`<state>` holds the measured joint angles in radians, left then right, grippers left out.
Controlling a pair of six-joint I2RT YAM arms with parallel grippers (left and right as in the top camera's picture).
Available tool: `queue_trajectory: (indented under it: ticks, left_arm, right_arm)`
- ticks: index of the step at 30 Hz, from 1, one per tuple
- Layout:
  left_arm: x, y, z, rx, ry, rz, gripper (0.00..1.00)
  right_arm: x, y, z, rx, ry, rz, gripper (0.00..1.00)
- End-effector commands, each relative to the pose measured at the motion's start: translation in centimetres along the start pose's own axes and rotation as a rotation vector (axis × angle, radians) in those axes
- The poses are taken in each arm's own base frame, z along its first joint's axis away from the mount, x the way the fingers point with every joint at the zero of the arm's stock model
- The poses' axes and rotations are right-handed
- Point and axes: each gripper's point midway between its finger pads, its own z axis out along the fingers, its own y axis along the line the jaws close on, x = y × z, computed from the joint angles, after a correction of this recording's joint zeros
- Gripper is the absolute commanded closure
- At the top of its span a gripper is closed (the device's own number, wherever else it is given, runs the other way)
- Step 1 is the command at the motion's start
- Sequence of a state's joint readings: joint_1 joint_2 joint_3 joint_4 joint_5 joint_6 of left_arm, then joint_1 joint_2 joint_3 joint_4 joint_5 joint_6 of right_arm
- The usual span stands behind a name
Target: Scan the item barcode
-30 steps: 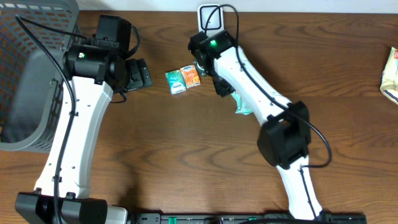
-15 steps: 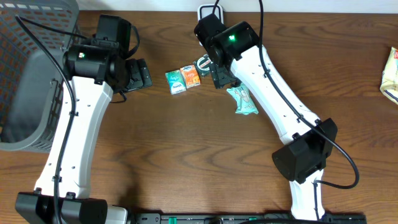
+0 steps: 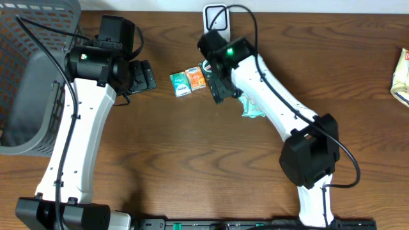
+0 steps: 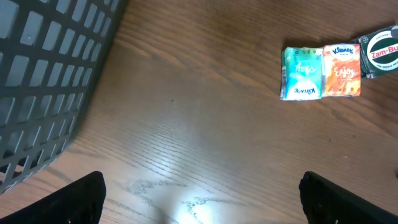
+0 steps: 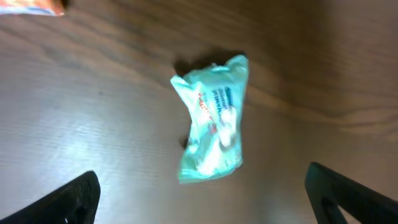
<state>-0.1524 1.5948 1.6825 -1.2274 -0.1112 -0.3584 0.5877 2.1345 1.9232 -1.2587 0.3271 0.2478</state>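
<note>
Moved: the right arm's wrist has drawn back from the far edge, where it stood close to the scanner half a second ago. Its fingers, narrower a second ago, now stand wide. The left arm has not shifted.
Right gripper (image 5: 208, 200): spread wide and empty, hanging over the item with one fingertip out to either side, neither touching it.
Left gripper (image 4: 211, 199): spread wide, holding nothing, over the bare dark wooden table (image 4: 186, 137) beside the grey plastic mesh basket (image 4: 43, 74).
Item: a crumpled pale green plastic packet (image 5: 212, 118), lying loose on the table, near and right of the white scanner (image 3: 216, 18) at the far edge and apart from it.
Neighbours: a green tissue pack (image 4: 301, 73) and an orange tissue pack (image 4: 341, 70) touch side by side. A square dark green box with a round white logo (image 4: 380, 53) sits just right of them. All three lie left of the packet.
Step, as judged: the packet is free on the table; whether its code has been read cannot be told.
Risk, grip: the film is thin, soft and flat on the wood, so closing fingers may skid over it or catch only a corner, and it could drop mid-lift.
Risk, reading: the creases may buckle the barcode, or it may face down or sit under a finger, so the scanner sees nothing.
Risk, crowding: a low sweep toward the scanner could knock the box or the tissue packs.
</note>
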Motion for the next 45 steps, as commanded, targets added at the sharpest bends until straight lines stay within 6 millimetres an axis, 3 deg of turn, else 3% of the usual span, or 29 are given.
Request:
queue_trajectory:
  ticks: [1,5,10,13,17,23,33,38,45]
  left_arm:
    - [-0.3,0.3,-0.5,-0.007,-0.017,0.005,0.02]
    - [-0.3,0.3,-0.5,-0.007,-0.017,0.005,0.02]
    - [-0.3,0.3,-0.5,-0.007,-0.017,0.005,0.02]
    - [-0.3,0.3,-0.5,-0.007,-0.017,0.005,0.02]
    - [-0.3,0.3,-0.5,-0.007,-0.017,0.005,0.02]
    - [-0.3,0.3,-0.5,-0.007,-0.017,0.005,0.02]
    - [-0.3,0.3,-0.5,-0.007,-0.017,0.005,0.02]
    - [-0.3,0.3,-0.5,-0.007,-0.017,0.005,0.02]
    - [-0.3,0.3,-0.5,-0.007,-0.017,0.005,0.03]
  right_arm:
    - [2.0,-0.2,3.3,0.069,0.040,-0.052,0.01]
    - [3.0,0.6,6.3,0.069,0.034,-0.047,0.01]
    - [4.0,0.4,8.3,0.124,0.025,-0.049,0.03]
    - [3.9,-1.7,7.4,0.291,-0.008,-0.032,0.01]
    - [3.8,-1.7,6.5,0.356,-0.029,-0.068,0.01]
    - [3.6,-2.1,6.5,0.363,-0.036,-0.041,0.02]
    - [3.8,-1.6,6.7,0.335,-0.028,-0.021,0.12]
    - [3.7,-3.0,7.0,0.347,-0.021,0.010,0.15]
    - [3.3,-4.2,7.4,0.352,-0.021,0.042,0.07]
